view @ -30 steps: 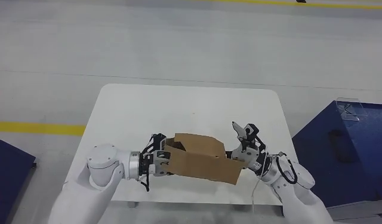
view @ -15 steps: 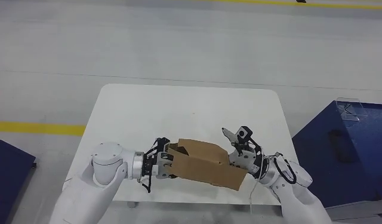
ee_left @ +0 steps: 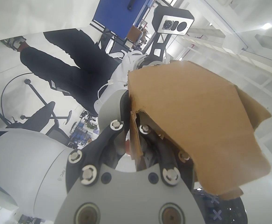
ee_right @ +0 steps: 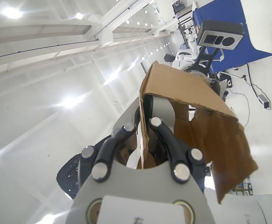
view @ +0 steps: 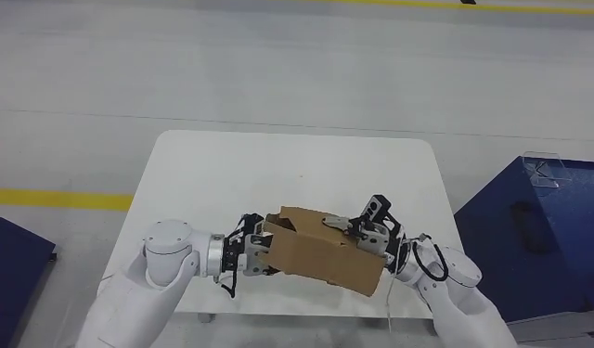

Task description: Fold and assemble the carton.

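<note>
Left gripper (view: 258, 247) (ee_left: 133, 127) sits by the desk's front edge, left of middle, clamped on the carton's left end. Its fingers (ee_left: 113, 110) are narrow, with one cardboard wall pinched between them. Right gripper (view: 345, 225) (ee_right: 143, 122) is at the front edge too, right of middle. It is tipped over the carton's top right rim and closed down on a wall edge that runs between its pads. Carton (view: 325, 251) (ee_left: 191, 122) (ee_right: 173, 82) is brown and part-formed, and spans the gap between the two grippers. It lies slanted, left end farther from the front edge than the right, with flaps loose at both ends. Its underside is clear of the desk (view: 278, 172).

Versus 1 s ago: the right gripper stood off the carton's right end with fingers spread wide and raised. It has since swung in and closed on the rim. The left gripper kept its hold. The carton edged slightly toward the front right corner.

Beyond the desk's right edge stands a blue cabinet (view: 520, 220). A yellow floor line (view: 65, 199) runs off past the left edge.
</note>
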### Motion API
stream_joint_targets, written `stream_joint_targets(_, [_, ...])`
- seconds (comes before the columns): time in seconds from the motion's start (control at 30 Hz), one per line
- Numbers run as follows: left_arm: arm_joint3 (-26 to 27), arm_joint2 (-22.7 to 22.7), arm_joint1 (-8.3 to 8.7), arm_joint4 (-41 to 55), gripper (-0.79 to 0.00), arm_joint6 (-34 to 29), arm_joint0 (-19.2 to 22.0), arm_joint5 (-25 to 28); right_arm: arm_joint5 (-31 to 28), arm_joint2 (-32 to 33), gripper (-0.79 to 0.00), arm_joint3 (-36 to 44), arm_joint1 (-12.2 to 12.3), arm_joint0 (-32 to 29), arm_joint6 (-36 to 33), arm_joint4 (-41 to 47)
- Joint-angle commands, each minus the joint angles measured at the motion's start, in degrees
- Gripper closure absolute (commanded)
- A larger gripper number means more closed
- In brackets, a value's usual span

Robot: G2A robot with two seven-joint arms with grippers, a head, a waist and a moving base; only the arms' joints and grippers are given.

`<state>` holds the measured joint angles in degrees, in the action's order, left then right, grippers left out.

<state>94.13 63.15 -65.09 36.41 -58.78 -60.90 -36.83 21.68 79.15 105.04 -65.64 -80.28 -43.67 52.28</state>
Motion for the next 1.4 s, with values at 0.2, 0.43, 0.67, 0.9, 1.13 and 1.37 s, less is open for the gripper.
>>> stream_joint_targets(0.2, [0.6, 1.0, 0.4, -1.0, -0.785, 1.4, -0.4, 1.0, -2.0, 0.5, 0.0, 0.8, 0.0, -0.2, 0.5, 0.4])
stream_joint_targets(0.43, [3.7, 9.3, 1.4, 1.9, -0.785, 5.8, -4.9, 8.3, -11.7, 2.4, 0.0, 1.3, 0.2, -1.5, -1.3, -4.1])
stream_joint_targets(0.67, [12.2, 15.4, 2.8, -4.6, -0.785, 5.0, -11.1, 18.2, -6.3, 2.4, 0.0, 0.0, 0.3, -0.7, -7.5, 2.5])
stream_joint_targets(0.9, [13.5, 14.1, 3.72, -13.2, -0.785, -0.4, -11.5, 22.3, -2.7, 2.6, 0.0, -0.8, 0.7, 0.3, -16.0, 6.1])
stream_joint_targets(1.13, [13.6, 12.1, 3.89, -13.8, -0.785, -2.1, -11.0, 23.2, -2.5, 3.0, 0.0, -0.1, 1.0, -0.4, -17.6, 7.3])
stream_joint_targets(1.37, [14.2, 11.5, 3.87, -12.1, -0.785, -0.9, -11.0, 25.2, -2.6, 3.4, 0.0, 0.1, 1.2, -0.9, -17.5, 7.7])
